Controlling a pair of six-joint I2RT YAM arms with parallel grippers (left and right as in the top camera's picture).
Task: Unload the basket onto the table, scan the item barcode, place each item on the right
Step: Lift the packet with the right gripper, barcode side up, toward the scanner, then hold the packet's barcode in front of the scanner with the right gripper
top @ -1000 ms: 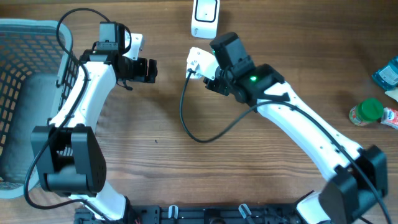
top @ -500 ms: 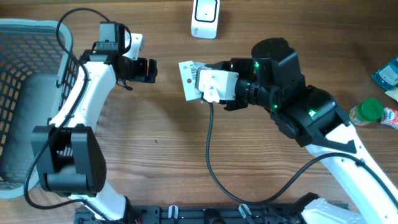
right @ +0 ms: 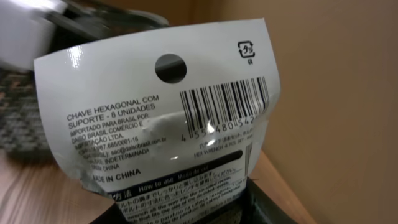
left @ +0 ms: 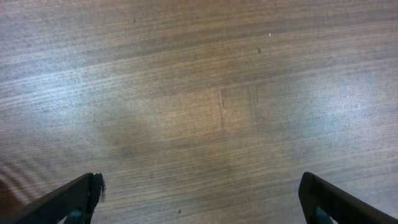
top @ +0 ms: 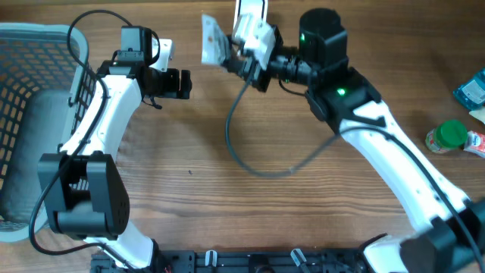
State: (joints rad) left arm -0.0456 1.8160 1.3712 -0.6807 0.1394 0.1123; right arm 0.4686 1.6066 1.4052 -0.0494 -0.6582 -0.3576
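Observation:
My right gripper (top: 236, 54) is shut on a white hanging package (top: 211, 39), held off the table at the back middle. In the right wrist view the package (right: 155, 124) fills the frame, its printed side with the barcode (right: 227, 102) facing the camera; my gripper (right: 186, 210) clamps its lower edge. A white scanner (top: 248, 7) stands at the table's back edge, mostly hidden behind my right wrist. My left gripper (top: 186, 83) is open to the left of the package. The left wrist view shows my gripper (left: 199, 200) over bare wood, with nothing between its fingers.
A grey mesh basket (top: 30, 53) stands at the left edge. At the far right are a green-lidded jar (top: 449, 136) standing upright and a blue packet (top: 473, 87). A black cable (top: 242, 159) loops over the table's middle.
My right arm has carried the package from the middle of the table up and back, toward the scanner. The left arm has not moved.

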